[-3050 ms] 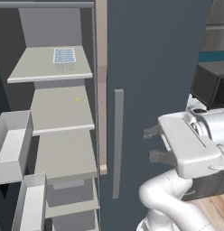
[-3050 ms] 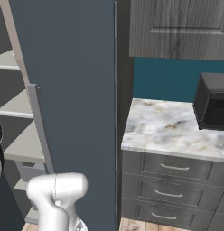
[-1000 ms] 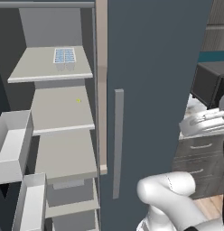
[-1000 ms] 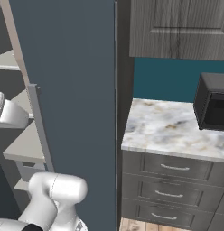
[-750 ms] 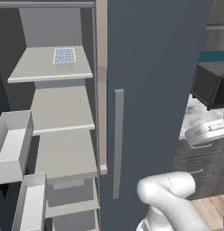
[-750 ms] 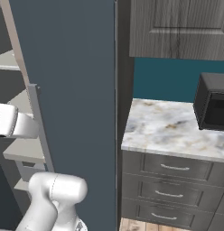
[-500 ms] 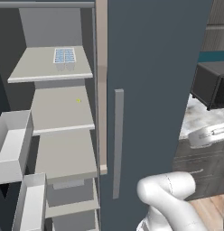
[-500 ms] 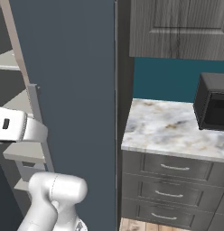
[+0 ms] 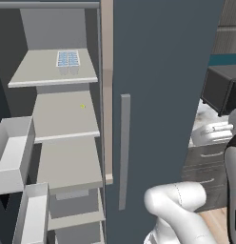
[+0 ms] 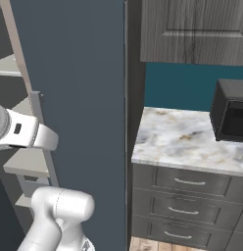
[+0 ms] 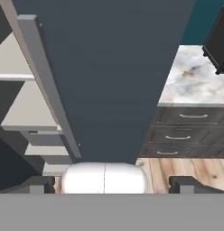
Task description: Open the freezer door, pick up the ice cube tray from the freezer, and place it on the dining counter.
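Note:
The freezer (image 9: pixel 67 124) stands open, its beige-grey shelves bare except the top two. On the upper one the pale blue ice cube tray (image 9: pixel 68 58) lies flat. The freezer door is swung out to the left, with its white inner bins (image 9: pixel 14 152) facing the shelves. My gripper (image 11: pixel 113 185) is open and holds nothing; its dark fingertips (image 11: pixel 41 184) stand wide apart. It looks from above at the plain blue-grey door (image 11: pixel 109 67), far from the tray. The dining counter is out of view.
The plain door's long grey handle (image 9: pixel 123 150) runs just right of the freezer opening. Further right are a small marble top (image 10: pixel 187 139) over dark drawers (image 10: pixel 184 182), a black microwave (image 10: pixel 231 117), grey upper cabinets and wood floor (image 11: pixel 190 169).
The hand has swung away from in front of the left base camera, off to the right and lower. A white arm link has come into the right base view from the left. The jaws stay open.

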Available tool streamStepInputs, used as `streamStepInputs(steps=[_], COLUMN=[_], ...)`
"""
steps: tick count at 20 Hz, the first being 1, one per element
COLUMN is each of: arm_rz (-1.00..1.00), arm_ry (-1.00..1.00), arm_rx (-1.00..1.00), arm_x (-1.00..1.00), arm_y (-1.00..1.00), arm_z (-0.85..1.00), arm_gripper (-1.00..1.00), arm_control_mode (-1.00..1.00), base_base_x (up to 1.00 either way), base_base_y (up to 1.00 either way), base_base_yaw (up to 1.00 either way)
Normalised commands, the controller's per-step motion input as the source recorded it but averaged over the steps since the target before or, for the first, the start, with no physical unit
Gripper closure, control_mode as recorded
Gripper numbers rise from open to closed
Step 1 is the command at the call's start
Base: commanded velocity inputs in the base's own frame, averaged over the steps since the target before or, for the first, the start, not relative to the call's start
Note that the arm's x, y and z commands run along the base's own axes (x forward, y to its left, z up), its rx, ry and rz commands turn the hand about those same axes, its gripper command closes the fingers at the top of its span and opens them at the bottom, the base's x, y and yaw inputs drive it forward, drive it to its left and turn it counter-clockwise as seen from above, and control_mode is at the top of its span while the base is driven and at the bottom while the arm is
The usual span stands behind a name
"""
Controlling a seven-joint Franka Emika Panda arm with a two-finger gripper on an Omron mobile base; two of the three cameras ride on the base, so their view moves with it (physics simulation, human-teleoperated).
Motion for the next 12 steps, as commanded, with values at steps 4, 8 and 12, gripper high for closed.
streamStepInputs(steps=[4,8,12], arm_rz=[-0.01,-0.01,-0.03], arm_ry=[0.03,0.0,0.0], arm_rx=[0.04,0.0,0.0], arm_x=[0.01,-0.09,-0.21], arm_y=[0.0,0.0,0.0], arm_z=[0.0,0.0,0.0], arm_gripper=[-1.0,-1.0,-1.0], arm_control_mode=[-1.0,-1.0,-1.0], base_base_x=[0.0,0.0,0.0], base_base_y=[0.0,0.0,0.0], base_base_yaw=[0.0,0.0,0.0])
